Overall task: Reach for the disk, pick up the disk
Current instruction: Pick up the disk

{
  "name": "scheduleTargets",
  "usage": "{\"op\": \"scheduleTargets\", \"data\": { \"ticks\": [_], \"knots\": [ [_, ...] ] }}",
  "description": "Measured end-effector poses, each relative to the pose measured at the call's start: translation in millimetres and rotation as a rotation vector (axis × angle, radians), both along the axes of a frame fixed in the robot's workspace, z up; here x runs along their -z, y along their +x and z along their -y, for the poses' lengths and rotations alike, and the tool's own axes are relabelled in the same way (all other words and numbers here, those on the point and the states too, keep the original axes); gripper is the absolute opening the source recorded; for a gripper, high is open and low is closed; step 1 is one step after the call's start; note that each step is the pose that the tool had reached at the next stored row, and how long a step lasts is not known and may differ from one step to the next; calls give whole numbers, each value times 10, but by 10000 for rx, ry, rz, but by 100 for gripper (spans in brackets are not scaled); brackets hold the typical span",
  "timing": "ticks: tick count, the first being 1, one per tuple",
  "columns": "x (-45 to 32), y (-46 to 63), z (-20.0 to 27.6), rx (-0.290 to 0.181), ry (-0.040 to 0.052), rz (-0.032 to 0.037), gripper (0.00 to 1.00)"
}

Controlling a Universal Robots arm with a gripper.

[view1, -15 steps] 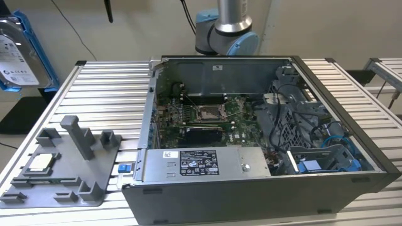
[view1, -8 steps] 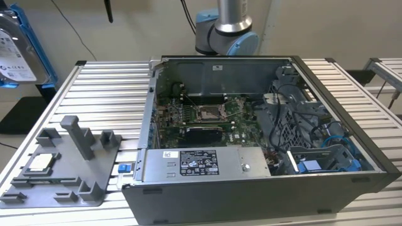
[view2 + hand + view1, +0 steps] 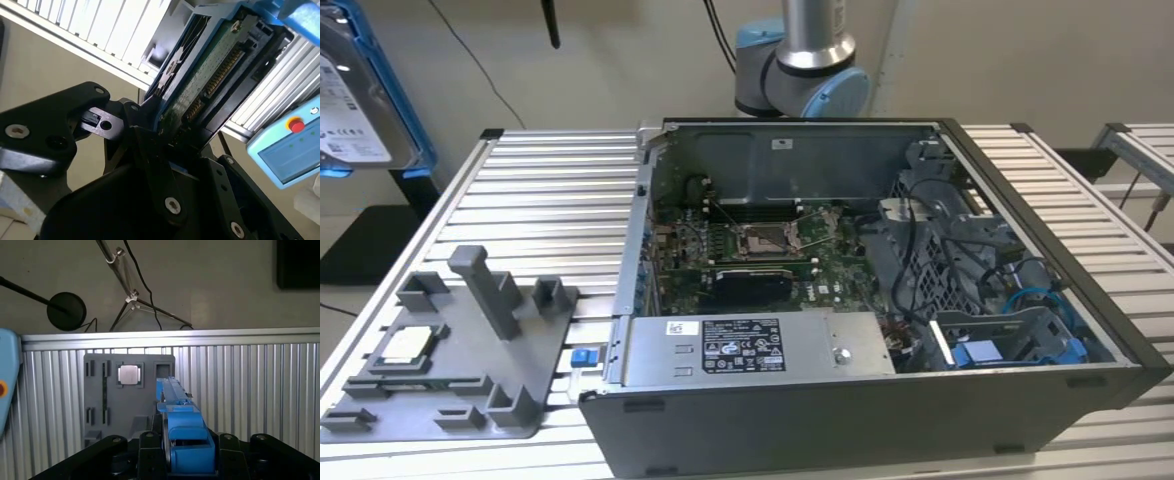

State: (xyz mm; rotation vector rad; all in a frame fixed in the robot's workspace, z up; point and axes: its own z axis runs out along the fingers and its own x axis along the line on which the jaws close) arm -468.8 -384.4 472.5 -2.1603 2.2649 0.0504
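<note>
**A:** Where is the disk point(image 3: 350, 95)?

**B:** At the exterior view's far left, high up and cut off by the frame edge. As that camera sees it, it hangs beyond the left edge of the slatted table point(image 3: 547, 190). Its silver face and white label turn toward the camera, with the blue frame along one side.

**A:** And the gripper point(image 3: 186, 446)?

**B:** Clamped on the disk. In the first wrist view the black fingers point(image 3: 149, 447) press on either side of the blue frame, and the disk stands edge-on between them, reaching out away from the wrist. In the second wrist view the green circuit-board face and its connector row stick out past the jaws.

**A:** What lies near it?

**B:** In the first wrist view, the grey plastic stand point(image 3: 107, 390) lies on the slats beyond the disk, with the small square pale chip point(image 3: 129, 374) seated in it. In the exterior view the disk is well apart from both.

**A:** How much room is there?

**B:** The open computer case point(image 3: 881, 300) fills the table's middle and right, well apart from the disk. The arm's base joint point(image 3: 801, 70) stands at the far side behind it. In the second wrist view a pale blue pendant with a red button point(image 3: 285, 155) is just off the table's edge. Past the table's edge rail in the first wrist view there is bare floor with a round black stand foot point(image 3: 66, 311).
</note>
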Motion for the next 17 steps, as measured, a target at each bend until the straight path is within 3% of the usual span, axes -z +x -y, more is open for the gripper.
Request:
{"op": "scheduleTargets", "data": {
  "ticks": [9, 17],
  "knots": [
    [-10, 6, 0, 0, 0, -1, 0],
    [-9, 119, 0, 0, 1, -2, 0]
  ]
}}
